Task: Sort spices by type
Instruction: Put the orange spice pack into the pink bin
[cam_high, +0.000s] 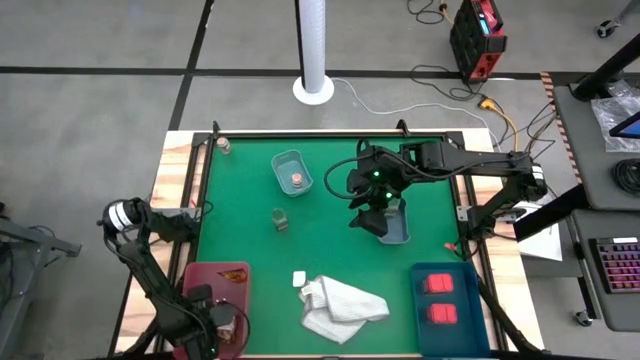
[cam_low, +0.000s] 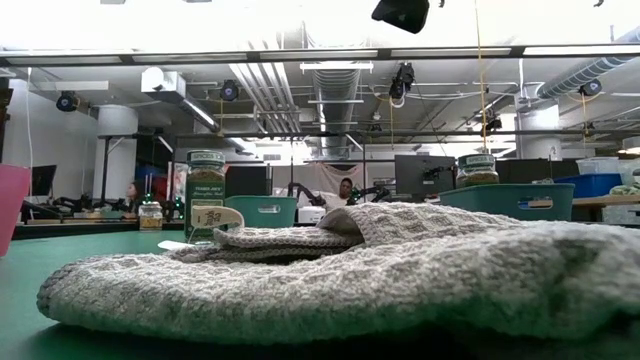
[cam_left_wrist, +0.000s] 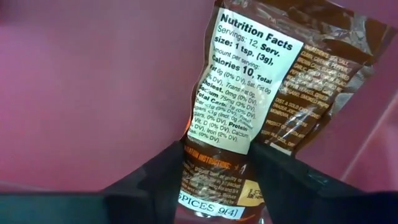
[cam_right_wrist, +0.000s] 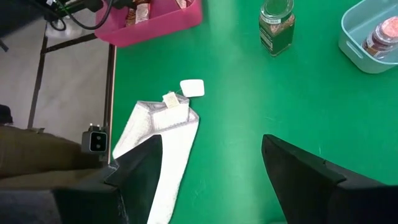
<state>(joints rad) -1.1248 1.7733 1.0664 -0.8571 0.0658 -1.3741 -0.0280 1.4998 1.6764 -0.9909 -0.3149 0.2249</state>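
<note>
The left arm folds back along the bench's near left edge, its claw (cam_left_wrist: 217, 180) pointing down with fingers closing on a packet (cam_left_wrist: 249, 93). The right arm reaches in over mid-bench, its claw (cam_right_wrist: 211, 168) spread wide, holding nothing.

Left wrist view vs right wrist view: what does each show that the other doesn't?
Left wrist only: a brown foil spice packet close up, its white nutrition label readable, lying in the pink plastic tray between the left end effector fingers.
Right wrist only: green tabletop, greenish glass spice jar, white knitted cloth, pale blue tray holding a pink-topped jar.
Shared: the pink tray.
</note>
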